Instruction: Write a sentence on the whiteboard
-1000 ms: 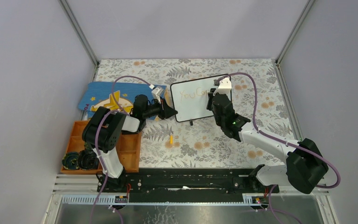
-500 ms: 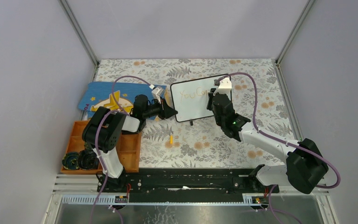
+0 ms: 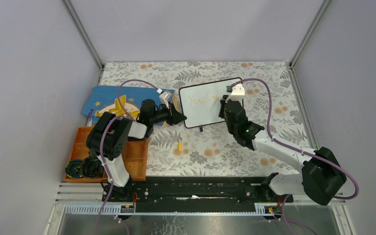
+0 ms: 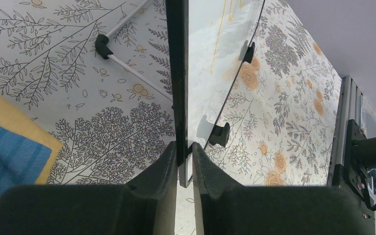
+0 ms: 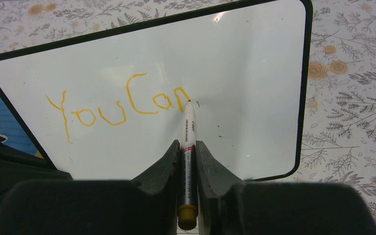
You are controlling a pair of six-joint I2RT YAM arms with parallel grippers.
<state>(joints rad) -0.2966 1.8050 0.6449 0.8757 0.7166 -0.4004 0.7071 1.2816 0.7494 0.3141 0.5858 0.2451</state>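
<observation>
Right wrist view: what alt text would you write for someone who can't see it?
The right gripper clamps a slim white marker pen, its tip on a small black-framed whiteboard after the orange handwritten words "You Can". A floral tablecloth lies beneath.

left jaws — clamped on whiteboard (image 4: 210, 73) edge | 2 black feet (image 4: 220, 134) | floral table cover (image 4: 284, 98)

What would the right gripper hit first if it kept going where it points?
The whiteboard: the marker in the right gripper leads, and its tip seems to touch the white face.
</observation>
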